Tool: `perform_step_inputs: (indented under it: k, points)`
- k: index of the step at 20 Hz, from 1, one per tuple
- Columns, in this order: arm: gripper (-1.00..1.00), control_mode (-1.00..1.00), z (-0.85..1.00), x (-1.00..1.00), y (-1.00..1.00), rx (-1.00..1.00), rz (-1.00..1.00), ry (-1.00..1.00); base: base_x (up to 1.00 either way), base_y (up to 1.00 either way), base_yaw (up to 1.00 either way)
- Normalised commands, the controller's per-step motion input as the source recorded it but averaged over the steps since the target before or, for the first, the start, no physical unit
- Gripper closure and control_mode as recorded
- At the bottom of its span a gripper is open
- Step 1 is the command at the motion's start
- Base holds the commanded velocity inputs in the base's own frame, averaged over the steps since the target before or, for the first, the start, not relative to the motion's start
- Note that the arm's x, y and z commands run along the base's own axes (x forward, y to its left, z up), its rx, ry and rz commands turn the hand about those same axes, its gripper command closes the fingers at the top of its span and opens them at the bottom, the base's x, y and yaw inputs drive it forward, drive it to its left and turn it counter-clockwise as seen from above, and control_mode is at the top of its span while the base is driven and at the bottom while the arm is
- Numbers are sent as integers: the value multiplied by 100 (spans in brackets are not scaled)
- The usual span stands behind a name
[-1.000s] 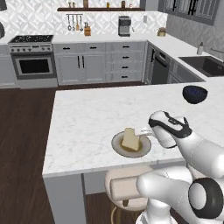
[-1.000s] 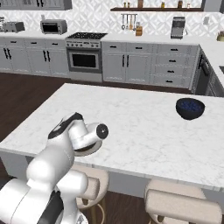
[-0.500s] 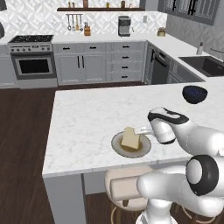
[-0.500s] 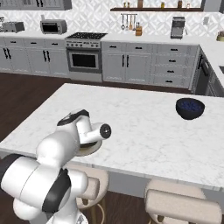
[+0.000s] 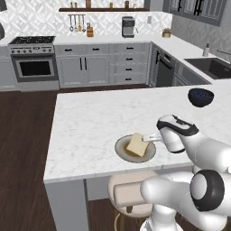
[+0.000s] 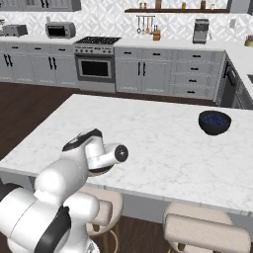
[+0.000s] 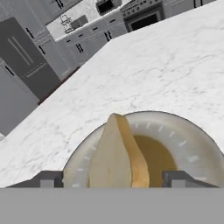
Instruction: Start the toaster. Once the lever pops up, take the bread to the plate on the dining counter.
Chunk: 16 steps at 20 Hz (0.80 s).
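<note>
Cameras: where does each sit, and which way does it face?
Left base view: behind-left, looks over white marble dining counter; arm lower right, gripper by pale tan bread slice.
Right base view: behind-right; arm lower left.
Hand view: looks along the fingertips at bread on round olive-brown plate.
Both base views share dark blue bowl.

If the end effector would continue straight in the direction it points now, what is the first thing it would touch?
Most likely the bread. It stands between the two fingertips of the open end effector, tilted on the plate on the dining counter. Depth is unclear, so it may already be very close.
</note>
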Motion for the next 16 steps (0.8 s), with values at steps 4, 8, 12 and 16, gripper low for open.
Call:
perform_step_inputs:
  k: [4, 8, 12, 16]
  points:
    - [-100, -100, 17, 0, -41, -8, -6, 6, 0, 0, 0]
    - [-100, -100, 14, 0, -48, -12, -5, 11, 0, 0, 0]
    - [-100, -100, 22, 0, -49, -15, -6, 8, 0, 0, 0]
    - [-100, -100, 56, -29, -37, -15, -6, 4, 0, 0, 0]
